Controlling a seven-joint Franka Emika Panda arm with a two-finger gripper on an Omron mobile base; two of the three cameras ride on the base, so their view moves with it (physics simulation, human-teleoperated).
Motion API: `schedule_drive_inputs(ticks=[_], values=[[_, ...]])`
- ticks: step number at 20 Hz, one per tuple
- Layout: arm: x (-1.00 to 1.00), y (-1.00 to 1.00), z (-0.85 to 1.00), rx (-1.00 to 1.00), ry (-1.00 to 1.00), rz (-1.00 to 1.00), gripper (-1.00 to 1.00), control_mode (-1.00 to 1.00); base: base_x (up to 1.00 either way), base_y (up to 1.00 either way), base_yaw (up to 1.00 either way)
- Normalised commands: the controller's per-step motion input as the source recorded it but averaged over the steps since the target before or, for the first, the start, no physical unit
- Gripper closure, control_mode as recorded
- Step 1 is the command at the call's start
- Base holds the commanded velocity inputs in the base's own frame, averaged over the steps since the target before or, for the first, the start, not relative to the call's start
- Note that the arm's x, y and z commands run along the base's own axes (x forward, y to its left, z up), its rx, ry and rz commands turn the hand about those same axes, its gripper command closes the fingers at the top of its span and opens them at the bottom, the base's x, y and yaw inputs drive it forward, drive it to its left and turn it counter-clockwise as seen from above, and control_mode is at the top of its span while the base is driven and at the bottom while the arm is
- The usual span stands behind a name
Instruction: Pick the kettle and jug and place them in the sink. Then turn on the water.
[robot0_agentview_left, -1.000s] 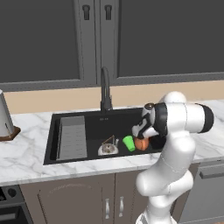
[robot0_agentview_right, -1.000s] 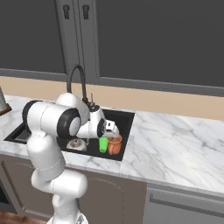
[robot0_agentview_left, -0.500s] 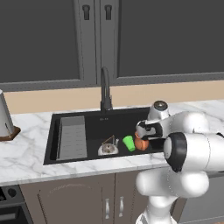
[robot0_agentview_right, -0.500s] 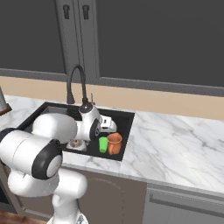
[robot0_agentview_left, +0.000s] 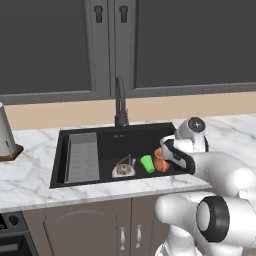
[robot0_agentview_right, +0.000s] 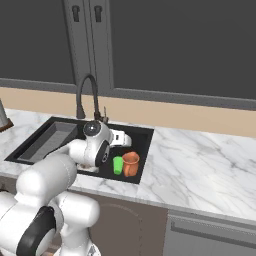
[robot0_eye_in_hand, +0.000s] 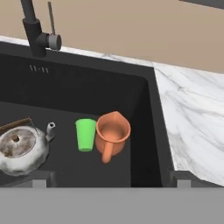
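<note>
The kettle (robot0_eye_in_hand: 21, 149) and the jug (robot0_eye_in_hand: 112, 131) both sit in the sink (robot0_eye_in_hand: 65, 78), the jug near its right wall with a green cup (robot0_eye_in_hand: 85, 134) just beside it. The gripper (robot0_eye_in_hand: 111, 178) hangs above them, fingers spread apart, holding nothing.

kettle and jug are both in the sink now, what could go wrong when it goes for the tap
The open tool hangs low over the jug and green cup, so swinging toward the faucet might knock them. The faucet lever is thin and may slip between the wide fingers. The arm could scrape the sink wall.
</note>
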Motion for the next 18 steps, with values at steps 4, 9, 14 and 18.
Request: schedule_drive_inputs(ticks=[4,9,14,18], values=[[-0.01,0.15,0.01,0.01,-0.06,0.01,-1.00,-1.00,0.00,0.00,0.00],[-0.04,0.05,0.00,0.08,0.00,0.04,-1.00,-1.00,0.00,0.00,0.00],[0.00,0.05,0.18,0.06,0.00,0.02,-1.00,-1.00,0.00,0.00,0.00],[-0.09,0.01,0.53,0.01,0.01,0.02,-1.00,-1.00,0.00,0.00,0.00]])
